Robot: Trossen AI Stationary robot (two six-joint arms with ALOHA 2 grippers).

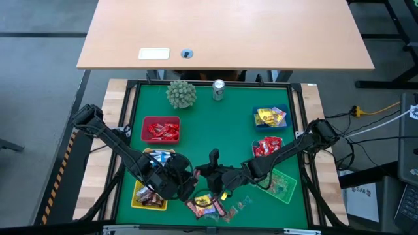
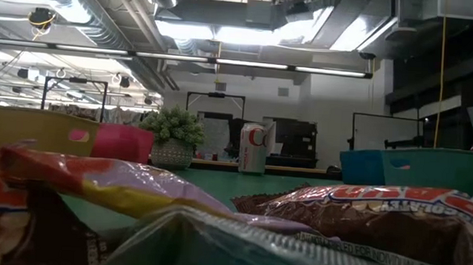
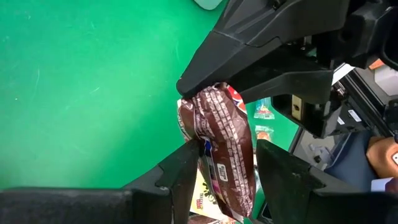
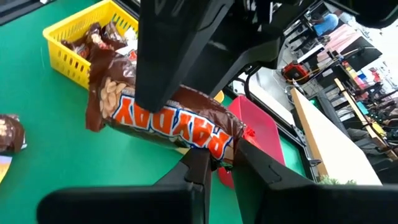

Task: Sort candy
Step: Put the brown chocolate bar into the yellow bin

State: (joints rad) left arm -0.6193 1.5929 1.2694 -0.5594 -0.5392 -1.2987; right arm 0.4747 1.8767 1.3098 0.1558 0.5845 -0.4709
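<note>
A brown and orange candy bar (image 4: pixel 165 118) hangs over the green mat near the table's front middle. My right gripper (image 4: pixel 222 158) is shut on one end of it. My left gripper (image 3: pixel 229 152) stands open with one finger on each long edge of the same bar (image 3: pixel 221 134), near its middle. In the high view the two grippers meet, the left (image 1: pixel 194 186) beside the right (image 1: pixel 212 179). Loose candy (image 1: pixel 209 207) lies on the mat just in front of them. More wrappers (image 2: pixel 362 212) fill the low view. My right gripper pinches the bar's crimped end (image 4: pixel 231 142) between its two fingers. The bar sticks out sideways from the fingers and is lifted clear of the mat. My left gripper has its fingers (image 3: pixel 189 168) close along the bar's edges; I cannot tell whether they touch it.
The yellow basket (image 1: pixel 149 197) with brown candy is at the front left. Behind it stand a blue-white one (image 1: pixel 157 156) and a red basket (image 1: pixel 162 129). On the right are blue (image 1: pixel 270 117), red-filled (image 1: pixel 268 146) and green (image 1: pixel 282 185) baskets. A can (image 1: pixel 219 89) and a spiky plant (image 1: pixel 181 93) stand at the back.
</note>
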